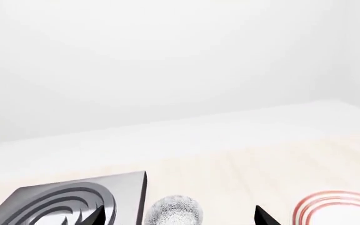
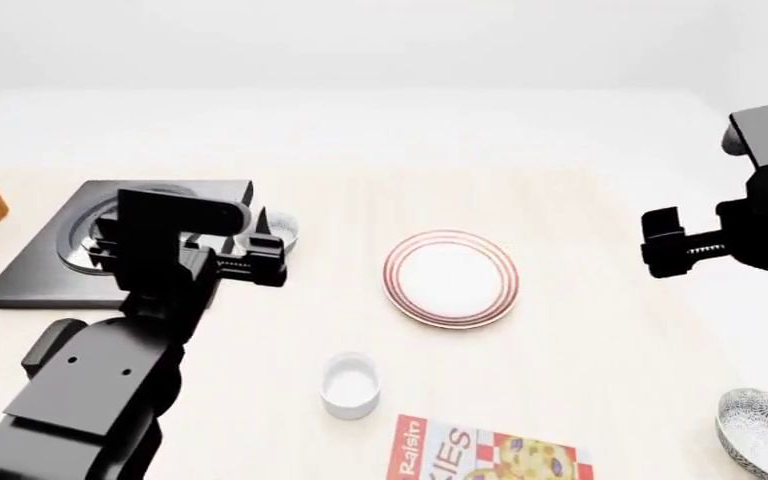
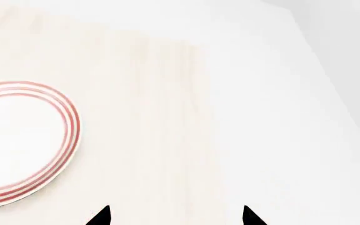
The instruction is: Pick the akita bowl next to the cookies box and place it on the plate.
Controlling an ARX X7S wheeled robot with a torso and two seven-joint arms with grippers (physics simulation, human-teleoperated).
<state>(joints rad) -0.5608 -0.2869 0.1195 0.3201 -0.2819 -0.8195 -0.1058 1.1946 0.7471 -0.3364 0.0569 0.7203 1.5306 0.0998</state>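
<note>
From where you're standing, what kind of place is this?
Probably a simulated kitchen tabletop: a pale wooden table carrying a red-ringed plate, a speckled bowl, a cookies box and a flat grey stove-burner unit, against bare white walls.

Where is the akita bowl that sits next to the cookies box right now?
In the head view, the akita bowl sits at the table's near right corner, cut by the frame edge, right of the cookies box and nearer than the plate; neither pincer touches it.

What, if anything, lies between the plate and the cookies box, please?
Nothing: in the head view, only bare table separates the plate from the cookies box.
</note>
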